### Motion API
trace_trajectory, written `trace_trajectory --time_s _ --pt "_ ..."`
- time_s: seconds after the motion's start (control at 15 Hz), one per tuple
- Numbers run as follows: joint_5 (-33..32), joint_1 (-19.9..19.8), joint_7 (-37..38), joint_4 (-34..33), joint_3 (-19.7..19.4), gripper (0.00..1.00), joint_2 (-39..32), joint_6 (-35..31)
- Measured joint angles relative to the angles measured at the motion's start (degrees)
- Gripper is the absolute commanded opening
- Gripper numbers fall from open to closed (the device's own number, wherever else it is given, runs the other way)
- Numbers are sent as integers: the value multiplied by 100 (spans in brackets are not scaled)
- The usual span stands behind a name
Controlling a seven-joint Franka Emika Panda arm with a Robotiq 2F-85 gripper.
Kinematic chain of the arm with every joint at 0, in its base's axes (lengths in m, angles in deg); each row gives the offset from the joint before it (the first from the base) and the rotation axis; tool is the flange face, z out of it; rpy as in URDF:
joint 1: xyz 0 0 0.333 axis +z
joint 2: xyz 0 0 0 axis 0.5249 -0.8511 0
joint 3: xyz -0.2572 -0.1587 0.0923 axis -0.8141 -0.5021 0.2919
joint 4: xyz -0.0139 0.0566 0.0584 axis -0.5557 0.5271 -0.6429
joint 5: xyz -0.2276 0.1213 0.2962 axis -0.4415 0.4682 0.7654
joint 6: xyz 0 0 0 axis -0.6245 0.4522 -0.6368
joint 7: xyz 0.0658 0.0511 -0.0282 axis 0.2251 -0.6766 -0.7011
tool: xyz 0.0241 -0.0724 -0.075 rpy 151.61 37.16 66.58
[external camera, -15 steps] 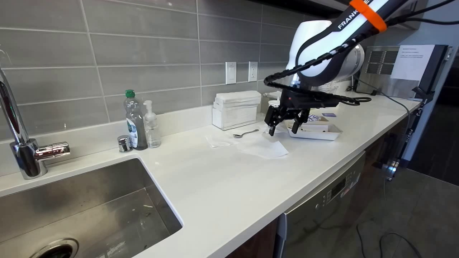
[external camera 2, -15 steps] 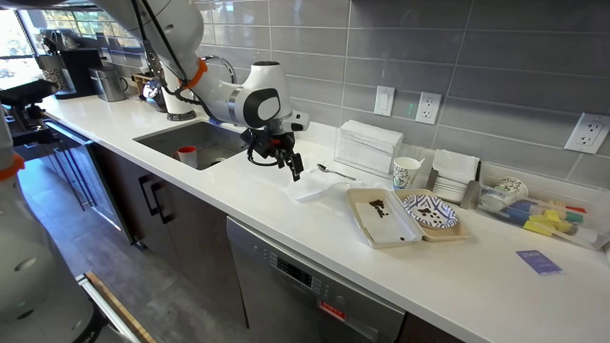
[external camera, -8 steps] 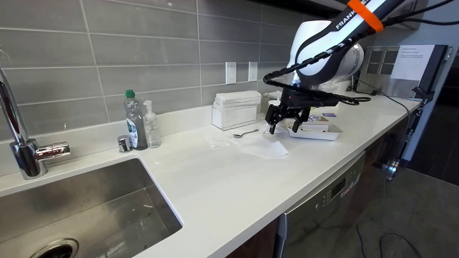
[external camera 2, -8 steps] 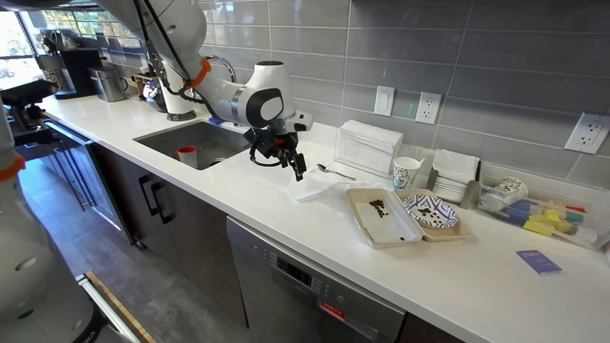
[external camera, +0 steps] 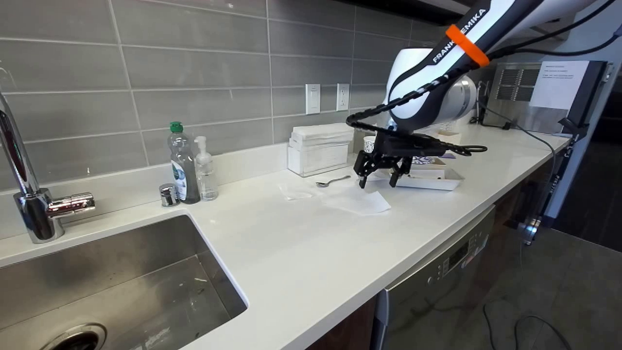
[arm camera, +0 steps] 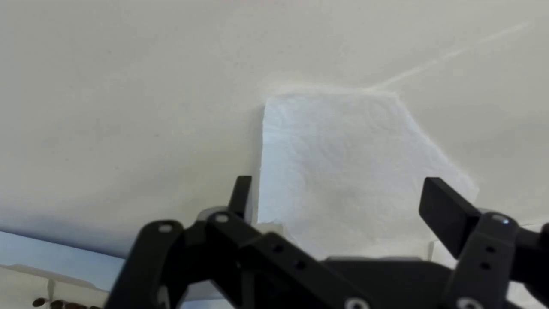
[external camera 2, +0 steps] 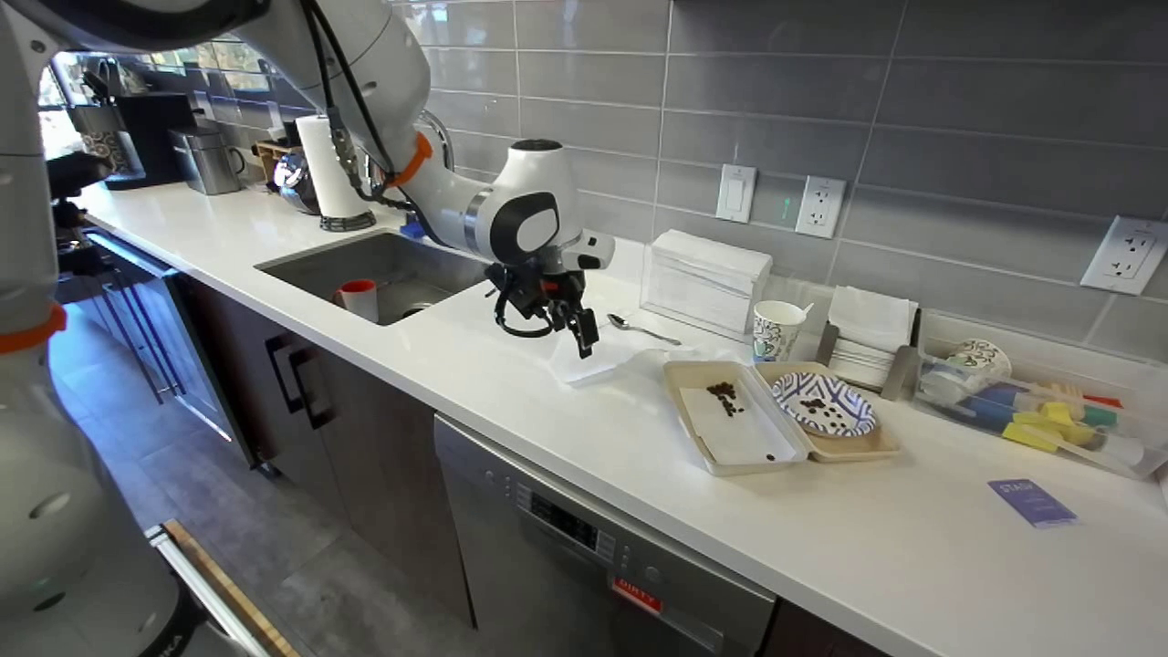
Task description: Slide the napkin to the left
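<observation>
We are set to press the napkin [arm camera: 343, 146] and slide it left.
It lies on the tabletop [external camera: 272, 248] between the back and front edges, right of the sink [external camera: 121, 253]. Our tool [external camera: 377, 183] stands over it, fingers spread, nothing held; they do not touch it yet. In the wrist view one finger shows over the napkin, the other just beside its edge, so we should centre first. Then we press lightly to avoid crumpling and drag parallel to the front edge, keeping off the spoon [external camera: 332, 181] nearer the back edge.
</observation>
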Motion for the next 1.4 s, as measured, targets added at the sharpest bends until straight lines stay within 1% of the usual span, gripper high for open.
trace_trajectory --time_s 0.07,0.13,0.27,0.33,0.4,0.47,0.53,0.6,0.73,0.8,0.87,0.93,1.0,1.13,1.2,1.33,1.4 --pt "40 0 -2 -50 -1 87 -97 -73" --pt "87 0 -12 -107 -1 77 -202 -144" --pt "158 4 -34 -220 -1 68 -402 -285" --pt "185 7 -45 -281 0 67 -499 -325" --pt "204 13 -61 -346 1 57 -590 -333" --pt "207 24 -77 -411 0 53 -675 -333" --pt "207 39 -90 -466 0 55 -747 -334" --pt "206 62 -113 -524 -3 50 -812 -334" --pt "198 123 -160 -617 -12 48 -915 -334" --pt "194 156 -184 -660 -16 45 -957 -334" --pt "184 190 -202 -698 -22 47 -1000 -334" --pt "178 218 -235 -726 -25 44 -1034 -334" --pt "173 244 -266 -751 -30 47 -1069 -334" --pt "151 279 -331 -805 -43 46 -1111 -334" --pt "149 288 -373 -827 -46 41 -1128 -334" --pt "138 306 -422 -866 -60 22 -1155 -334" --pt "126 311 -447 -876 -69 10 -1161 -334"
